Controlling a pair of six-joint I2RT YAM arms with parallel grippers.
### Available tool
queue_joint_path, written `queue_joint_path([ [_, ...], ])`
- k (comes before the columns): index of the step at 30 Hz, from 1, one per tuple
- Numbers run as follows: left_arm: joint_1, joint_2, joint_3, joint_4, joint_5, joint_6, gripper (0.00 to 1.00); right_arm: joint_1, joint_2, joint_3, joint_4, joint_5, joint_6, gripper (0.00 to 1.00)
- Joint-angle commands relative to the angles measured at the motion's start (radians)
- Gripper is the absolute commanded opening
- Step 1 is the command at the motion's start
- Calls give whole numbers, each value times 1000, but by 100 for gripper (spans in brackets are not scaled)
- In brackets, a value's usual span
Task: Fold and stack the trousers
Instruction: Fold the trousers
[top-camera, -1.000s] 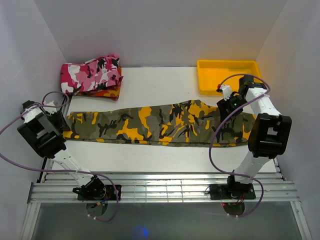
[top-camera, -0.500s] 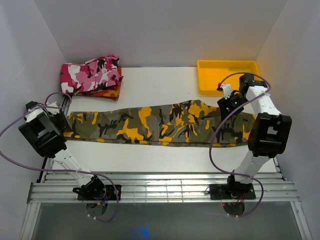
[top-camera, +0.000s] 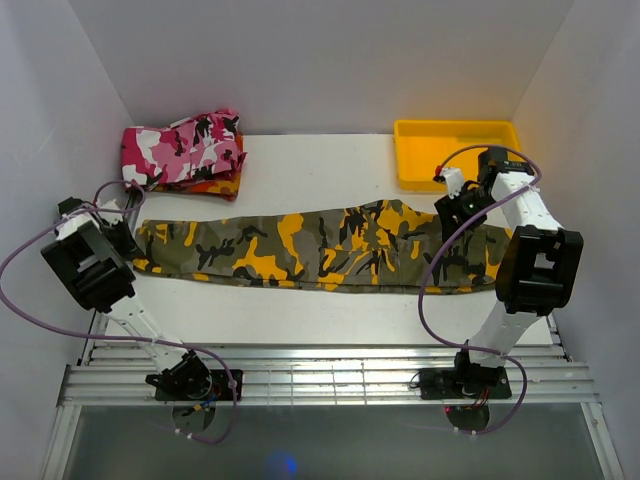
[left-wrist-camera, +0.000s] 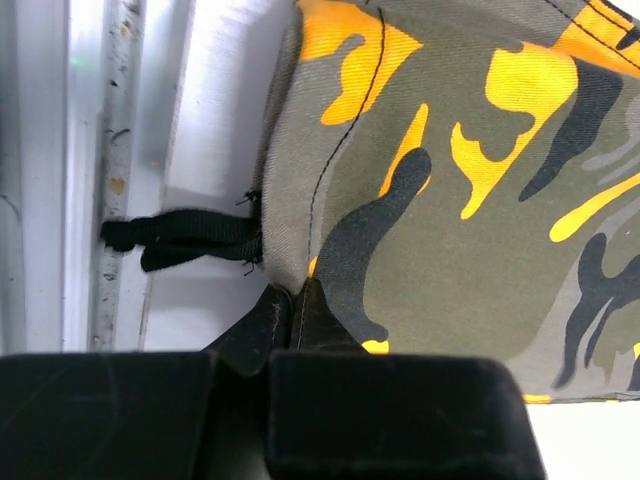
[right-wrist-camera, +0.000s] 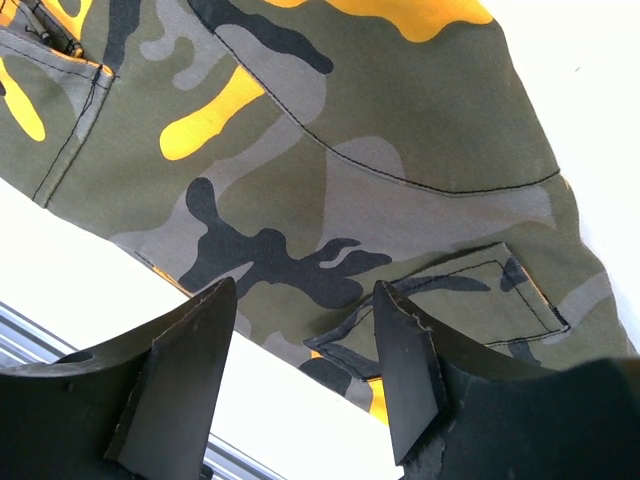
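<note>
The trousers (top-camera: 320, 250), in olive, yellow-orange and black camouflage, lie stretched out flat across the table from left to right. My left gripper (top-camera: 128, 240) sits at their left end. In the left wrist view it (left-wrist-camera: 292, 300) is shut, pinching the corner of the trousers' (left-wrist-camera: 470, 200) hem, beside a black cord (left-wrist-camera: 180, 238). My right gripper (top-camera: 455, 215) hovers over the right end, near the waist. Seen from the right wrist, it (right-wrist-camera: 300, 300) stands open just above the trousers (right-wrist-camera: 330, 150), close to a pocket flap (right-wrist-camera: 470, 290) at the cloth's edge, holding nothing.
A yellow tray (top-camera: 455, 150) stands at the back right. A folded pink, white and black camouflage garment (top-camera: 185, 148) lies on a red-orange one (top-camera: 215, 187) at the back left. Metal rails (top-camera: 320, 375) run along the near table edge. White walls close both sides.
My left gripper has shut on the hem corner at the trousers' left end and moved slightly inward. The right gripper has barely moved and stays open.
</note>
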Motion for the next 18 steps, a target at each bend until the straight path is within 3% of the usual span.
queue_joint_path([
  [1, -12, -36, 86, -24, -32, -7, 0, 3, -22, -15, -7, -26, -1, 63],
  [7, 15, -81, 347, -138, -91, 52, 0, 3, -39, -43, 3, -37, -8, 62],
  [11, -4, -80, 471, -243, -43, 98, 0, 3, -47, -55, 5, -49, -16, 62],
  [14, -70, -115, 482, -326, 32, 119, 0, 3, -51, -66, 13, -66, -8, 62],
  [18, -194, -210, 366, -339, 93, 110, 0, 3, -48, -66, 13, -86, 4, 62],
])
